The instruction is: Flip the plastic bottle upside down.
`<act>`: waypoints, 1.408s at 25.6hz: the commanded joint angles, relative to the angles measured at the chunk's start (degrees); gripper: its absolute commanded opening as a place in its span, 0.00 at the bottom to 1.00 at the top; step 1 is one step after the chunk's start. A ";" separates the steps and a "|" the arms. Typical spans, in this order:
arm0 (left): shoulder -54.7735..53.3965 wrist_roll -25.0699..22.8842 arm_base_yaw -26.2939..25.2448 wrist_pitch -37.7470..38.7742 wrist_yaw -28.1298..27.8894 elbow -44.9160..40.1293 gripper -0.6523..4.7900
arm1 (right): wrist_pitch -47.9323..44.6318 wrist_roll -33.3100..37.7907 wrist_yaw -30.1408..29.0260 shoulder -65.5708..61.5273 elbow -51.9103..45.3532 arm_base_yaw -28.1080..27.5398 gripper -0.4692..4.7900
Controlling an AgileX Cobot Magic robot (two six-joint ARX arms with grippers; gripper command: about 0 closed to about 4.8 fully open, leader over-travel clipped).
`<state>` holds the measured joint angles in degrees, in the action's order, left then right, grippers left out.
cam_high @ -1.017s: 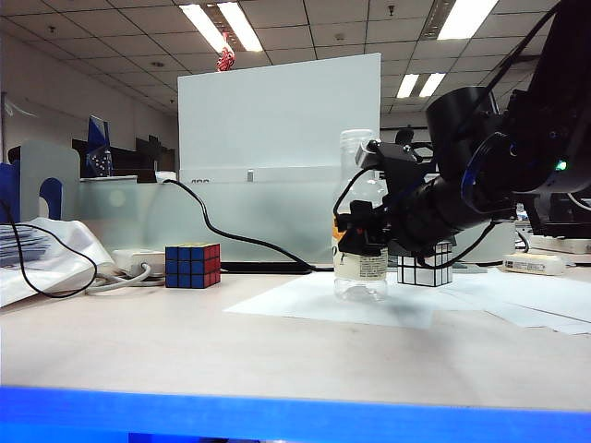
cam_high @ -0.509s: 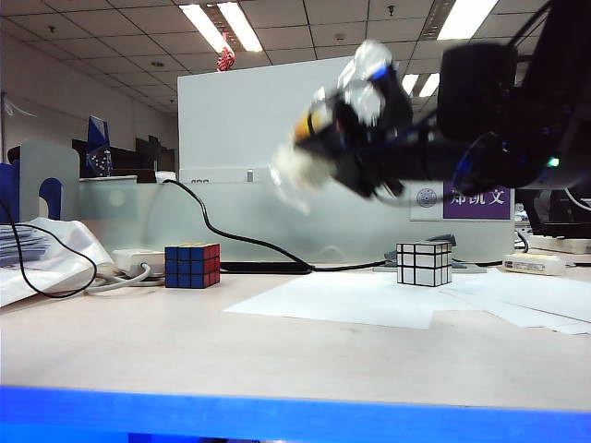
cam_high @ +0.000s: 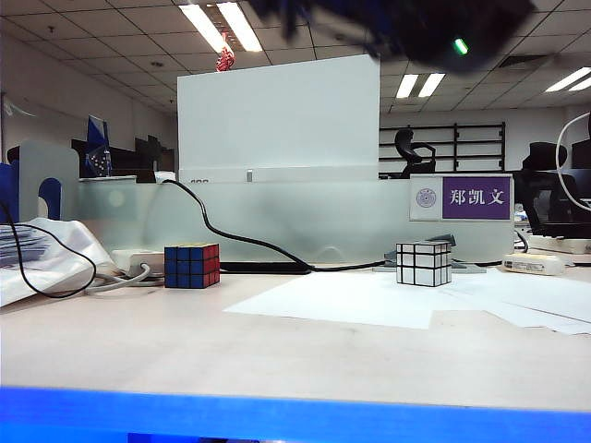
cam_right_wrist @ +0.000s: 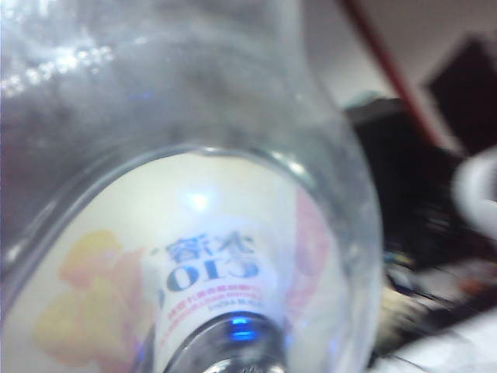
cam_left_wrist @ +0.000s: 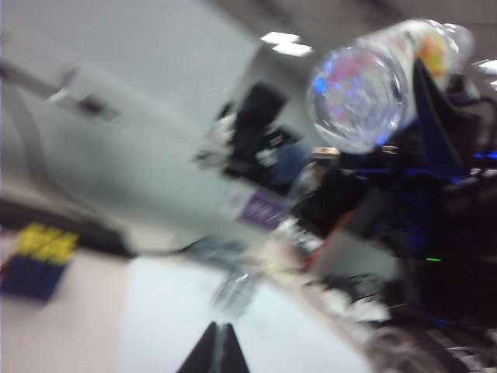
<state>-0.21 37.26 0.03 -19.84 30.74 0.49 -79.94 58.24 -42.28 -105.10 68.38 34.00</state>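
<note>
The plastic bottle (cam_left_wrist: 361,93) hangs in the air in the left wrist view, tipped so its clear round base faces that camera. A dark finger (cam_left_wrist: 432,116) of my right gripper lies against its side. The right wrist view is filled by the bottle (cam_right_wrist: 194,256), with its white label and yellow-orange fruit picture close up, and the jaws there are hidden by it. In the exterior view only the blurred dark right arm (cam_high: 416,28) shows at the top edge; the bottle is out of that view. My left gripper (cam_left_wrist: 219,334) is shut and empty above the white paper.
On the table stand a coloured puzzle cube (cam_high: 192,265) at the left and a mirror cube (cam_high: 424,263) at the right, with white paper sheets (cam_high: 351,300) between them. A black cable (cam_high: 222,231) runs before the white partition (cam_high: 277,111).
My right arm has lifted the bottle off the paper, tipped it over and carried it up past the top of the exterior view.
</note>
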 commanded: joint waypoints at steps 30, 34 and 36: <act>-0.22 20.63 1.66 -22.84 5.11 20.63 1.00 | 2.91 7.45 7.39 3.39 11.21 30.40 0.07; -0.22 20.63 1.66 -22.64 5.09 20.92 1.00 | 4.52 6.45 7.74 3.39 11.21 31.36 0.07; -0.22 20.57 1.66 -22.43 5.27 20.90 1.00 | 6.91 6.47 7.67 3.39 11.21 31.61 0.07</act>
<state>-0.34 57.74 1.76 -42.35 35.51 21.19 -74.08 64.95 -34.70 -102.00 79.29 65.34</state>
